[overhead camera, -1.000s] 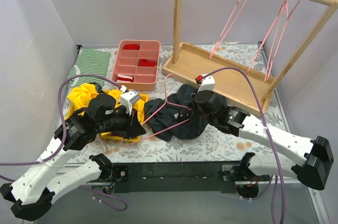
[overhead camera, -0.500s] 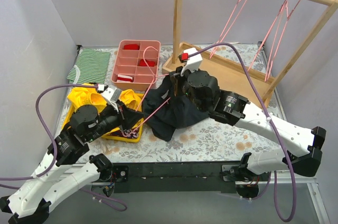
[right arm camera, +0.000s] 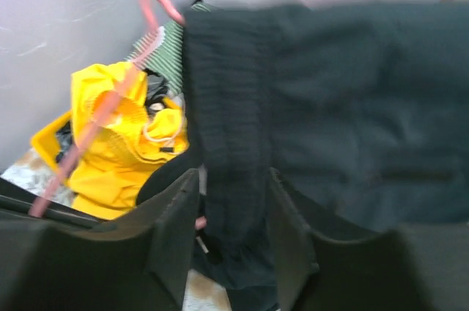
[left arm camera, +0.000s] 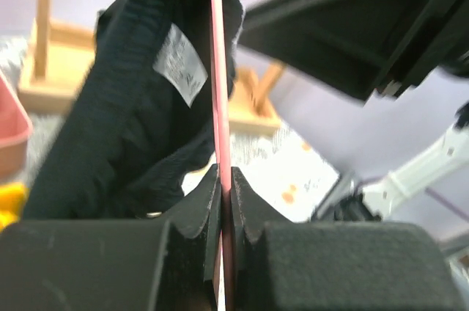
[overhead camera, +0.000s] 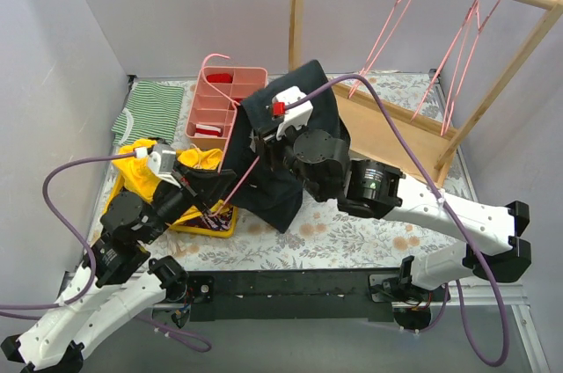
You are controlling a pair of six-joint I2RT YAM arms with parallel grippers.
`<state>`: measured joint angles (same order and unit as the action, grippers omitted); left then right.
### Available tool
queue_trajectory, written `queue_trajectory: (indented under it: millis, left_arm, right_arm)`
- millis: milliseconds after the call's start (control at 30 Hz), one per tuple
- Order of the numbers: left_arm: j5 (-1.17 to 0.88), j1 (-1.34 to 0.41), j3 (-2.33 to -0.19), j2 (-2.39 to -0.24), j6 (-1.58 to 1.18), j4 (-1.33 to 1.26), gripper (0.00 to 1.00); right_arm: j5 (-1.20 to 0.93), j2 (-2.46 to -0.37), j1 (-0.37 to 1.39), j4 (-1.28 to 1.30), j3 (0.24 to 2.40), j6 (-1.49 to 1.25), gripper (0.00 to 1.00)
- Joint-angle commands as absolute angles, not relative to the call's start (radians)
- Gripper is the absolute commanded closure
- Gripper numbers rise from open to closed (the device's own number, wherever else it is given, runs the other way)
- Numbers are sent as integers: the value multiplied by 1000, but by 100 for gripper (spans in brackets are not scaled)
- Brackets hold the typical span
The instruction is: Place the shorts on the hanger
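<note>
— Flowered table (overhead camera: 290,248), plain pale walls round it. What's the left gripper (left arm camera: 225,173) doing?

— It's clamped tight on the hanger (left arm camera: 218,69). The pink wire runs straight up from between its fingers. Just beside the wire hang the shorts (left arm camera: 117,127), with the ribbed waistband and a white label (left arm camera: 179,63) facing the camera.

— And the right gripper (right arm camera: 233,179)?

— Its jaws are parted, and the waistband runs down through the gap. I can't tell whether either finger presses the fabric.

— Where do the shorts sit overall?

— From above they're raised in a tall dark drape between the two arms, in front of the pink tray (overhead camera: 201,113) and the base of the wooden rack (overhead camera: 396,140). Their lower end reaches down near the table. The hanger's hook pokes up at their left, over the tray.

— And around that?

— A yellow garment (overhead camera: 141,166) lies by the left arm. There's a striped cloth (overhead camera: 149,109) at the far left, and other pink hangers (overhead camera: 384,34) are on the rack's rail.
</note>
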<state>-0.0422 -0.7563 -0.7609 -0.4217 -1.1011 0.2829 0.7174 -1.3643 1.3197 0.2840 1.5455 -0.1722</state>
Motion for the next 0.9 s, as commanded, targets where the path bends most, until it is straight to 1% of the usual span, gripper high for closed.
queue_trajectory:
  millis: [0,100,133,200,233,367,400,500,667,700,867]
  left_arm:
    - [50,-756,-746,-391,-1088,51,100]
    - [63,-756,-742,-405,-1075,11,100]
    - [64,-756,-745,-419,-1071,6,100]
    - [66,-756,-758,-436,-1057,-23,100]
    - [69,-755,-767,-443,-1052,-32,100]
    - [77,-756,-778,-469,-1040,-57,100]
    - [75,-756,-779,-472,-1040,-58,100]
    - [71,-756,-778,-483,-1045,-75,100]
    - [84,-756,-779,-491,-1049,-97,100]
    - [92,-755,-781,-492,-1049,-100,100]
    - [107,-756,-792,-505,-1052,-112,100]
  right_arm:
    - [784,-1295,1324,271,1542,-170,43]
    - [732,-1234,1325,241,1467,-244,39]
    - [707,-1218,1327,221,1391,-279,39]
    - [692,-1183,1328,177,1320,-308,39]
    - [680,-1180,1328,146,1260,-324,38]
    - [669,-1197,1330,86,1169,-412,37]
    - [670,-1203,1328,54,1151,-417,34]
    - [690,-1241,1330,-18,1137,-433,30]
    - [773,-1305,1328,-67,1135,-511,26]
    - [782,-1318,1327,-90,1120,-534,24]
    - [805,-1328,1324,-237,1045,-655,20]
